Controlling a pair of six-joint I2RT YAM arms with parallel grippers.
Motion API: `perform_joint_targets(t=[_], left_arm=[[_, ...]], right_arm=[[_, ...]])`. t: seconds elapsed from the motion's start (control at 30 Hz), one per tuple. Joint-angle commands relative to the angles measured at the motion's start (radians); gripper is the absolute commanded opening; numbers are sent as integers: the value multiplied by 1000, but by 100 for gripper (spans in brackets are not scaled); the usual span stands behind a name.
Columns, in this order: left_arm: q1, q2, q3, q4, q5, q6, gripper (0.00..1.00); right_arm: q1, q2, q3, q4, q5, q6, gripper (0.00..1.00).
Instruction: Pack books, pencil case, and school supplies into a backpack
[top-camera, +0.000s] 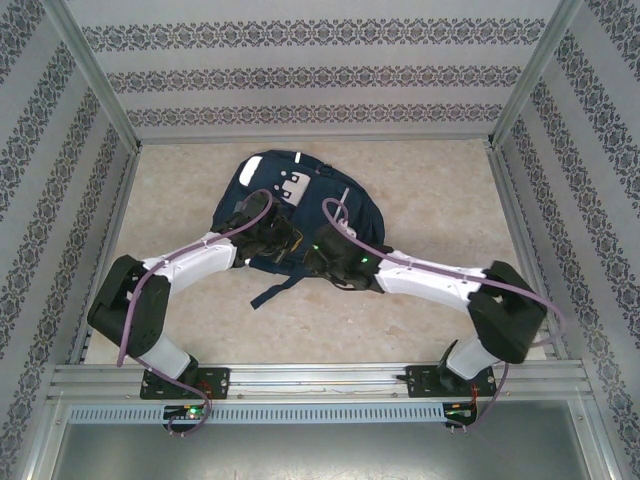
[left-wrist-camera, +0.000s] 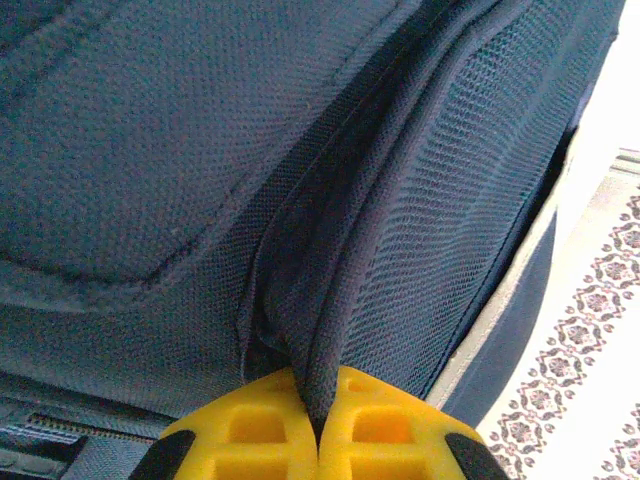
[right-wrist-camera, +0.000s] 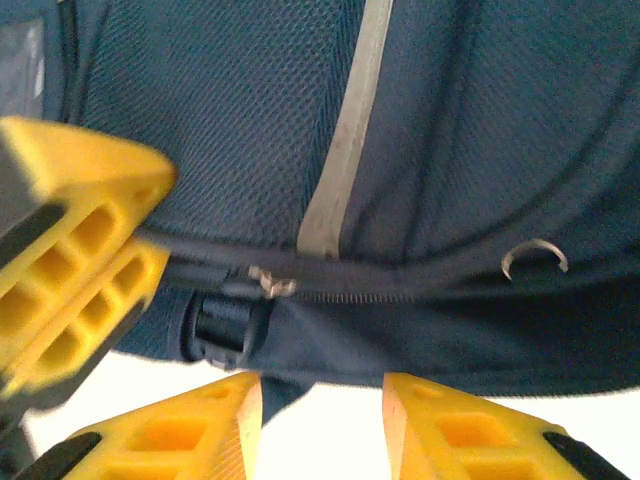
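At tabletop (top-camera: 180, 190) centre, I see navy backpack (top-camera: 255, 178) lying flat, both arms reaching over its near edge. Left pincer (left-wrist-camera: 320, 405) clamped tight on fold of backpack fabric. Right pincer (right-wrist-camera: 322, 400) partly spread, gripping nothing, tips just beside zipper (right-wrist-camera: 330, 292).

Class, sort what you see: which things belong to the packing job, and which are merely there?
Job: backpack; left gripper, pinching its fabric; right gripper, open beside the zip.
Merely there: table; patterned walls.
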Motion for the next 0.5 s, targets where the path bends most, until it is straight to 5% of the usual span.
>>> perform_joint_targets(t=[0.0,0.37,0.47], left_arm=[[-26,-65,-3,41,57,-67,0],[-26,-57,18,36,84,-55,0],[-27,-61,14,38,85,-51,0]], right_arm=[[29,57,58,40,154,91,35],[55,85,84,52,226,223,33],[60,72,71,37,214,294,40]])
